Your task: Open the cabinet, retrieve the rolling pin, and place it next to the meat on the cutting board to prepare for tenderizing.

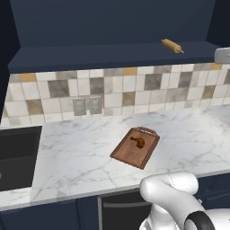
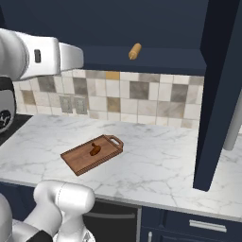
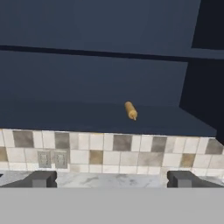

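Marble worktop (image 1: 81, 157): meat (image 1: 139, 142) on board (image 1: 135, 148). Cabinet (image 3: 96, 83) open, pin (image 3: 131, 110) on its shelf. My claw (image 3: 112, 179) wide, empty; fetch, place left.

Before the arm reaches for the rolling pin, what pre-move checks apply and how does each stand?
1. Cabinet open, shelf reachable: ok.
2. Rolling pin in sight on the bottom shelf, nothing beside it: ok.
3. Gripper open and holding nothing: ok.
4. Gripper lined up with the pin: not ok, the pin sits far ahead and above.
5. Meat on the cutting board, with bare board beside it: ok.
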